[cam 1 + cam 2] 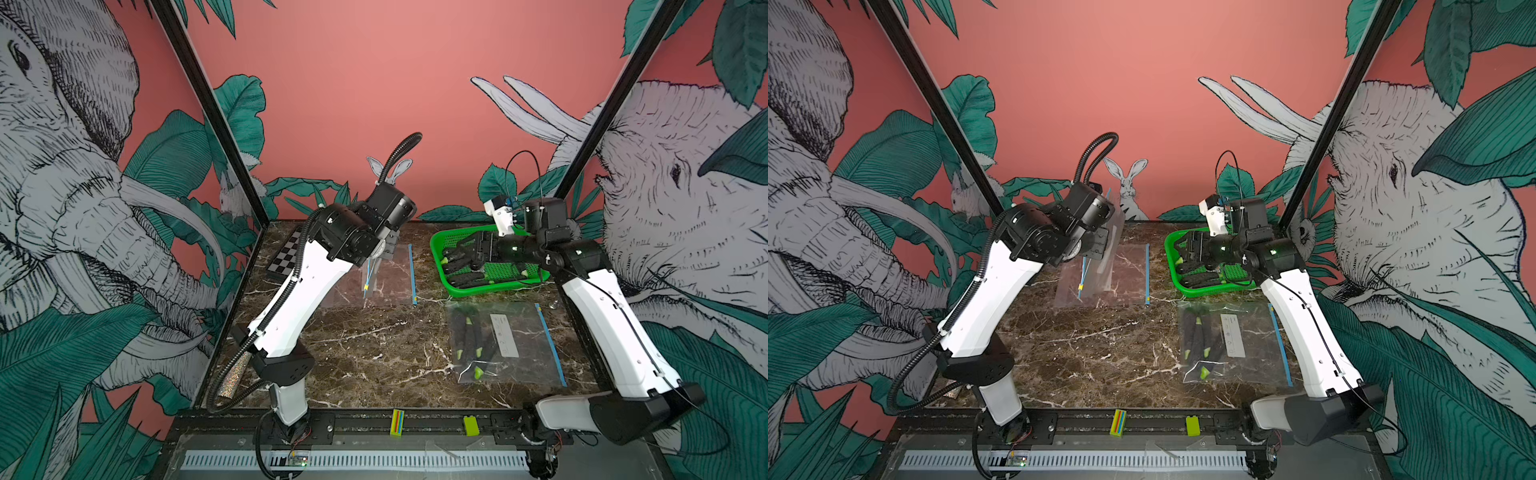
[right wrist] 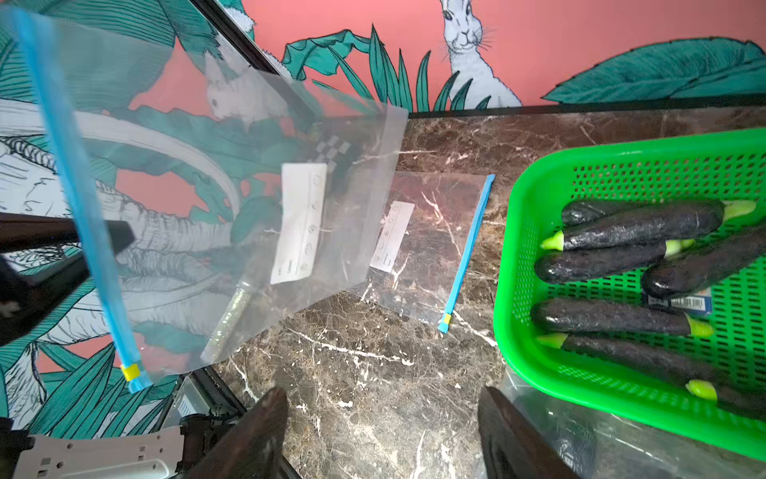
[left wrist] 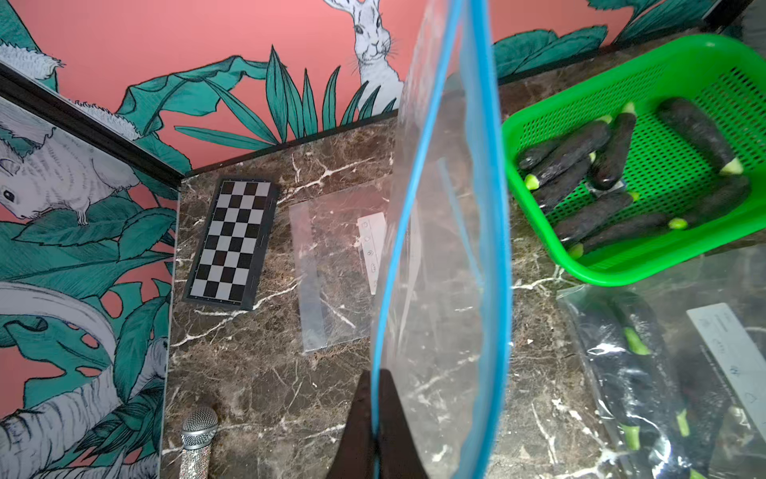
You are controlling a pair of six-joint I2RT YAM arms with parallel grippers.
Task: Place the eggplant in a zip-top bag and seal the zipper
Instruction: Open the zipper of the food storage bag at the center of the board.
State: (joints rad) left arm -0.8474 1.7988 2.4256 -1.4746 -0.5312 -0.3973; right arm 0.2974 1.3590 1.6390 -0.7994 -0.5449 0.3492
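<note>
The left tool is clamped on the blue zipper strip of a zip-top bag. The bag hangs clear of the tabletop, well to the side of the green basket, with its mouth bowed apart. The right tool has its jaws wide apart and empty, and sits above the basket in both top views. The eggplant to be packed lies in that basket, piled with several others. It looks stiff, fairly light and glossy, so probably slippery; a hold across the thick middle seems safer than at the tapered green stem end. The bag is thin, limp film, best gripped at its stiffer strip. 1 flat spare bag lies between the held bag and the basket, and 1 filled bag lies just beside the basket.
</note>
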